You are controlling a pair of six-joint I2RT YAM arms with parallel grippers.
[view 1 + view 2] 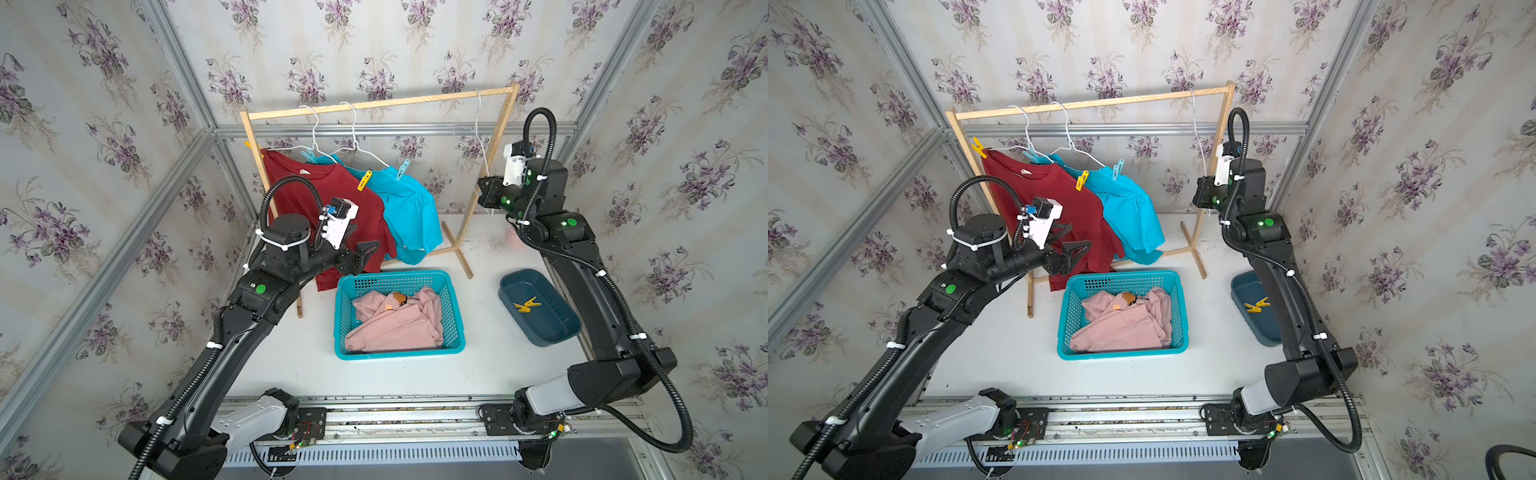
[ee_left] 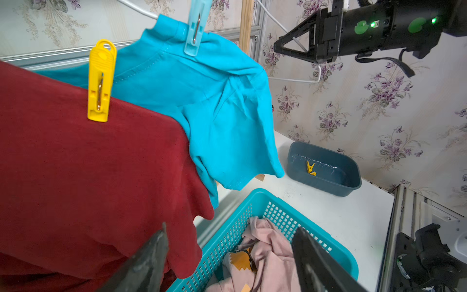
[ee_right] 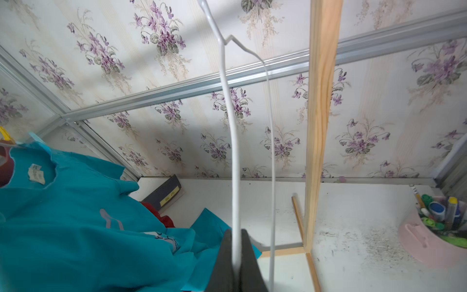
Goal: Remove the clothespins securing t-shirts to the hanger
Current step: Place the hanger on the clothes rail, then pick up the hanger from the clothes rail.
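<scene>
Fig.: My left gripper [image 2: 231, 227] stands open, jaws wide apart with nothing between them, in front of the red shirt [image 1: 332, 195] and above the far left corner of the basket [image 1: 399, 354]. My right gripper [image 3: 237, 236] is closed on the wire of the bare hanger [image 3: 233, 126], which hangs at the right end of the rack [image 1: 374, 104], beside its right post. The red shirt and the blue shirt [image 1: 411, 208] hang side by side at the rack's left end, the red one overlapping the blue. Four pins sit on them. A yellow pin [image 2: 101, 81] grips the red shirt's shoulder next to the blue shirt. A blue pin [image 2: 195, 32] grips the blue shirt's shoulder beyond it. A second yellow pin [image 1: 248, 146] sits at the red shirt's other shoulder, against the rack's left post. A second blue pin [image 1: 308, 156] sits by the red collar, where the two shirts meet; which shirt it grips I cannot tell. The pink shirt [image 1: 395, 324] lies crumpled in the basket. Two loose yellow pins [image 1: 527, 305] lie in the tub [image 1: 552, 328], which stands on the table [image 1: 478, 370] to the right of the basket, apart from it.
</scene>
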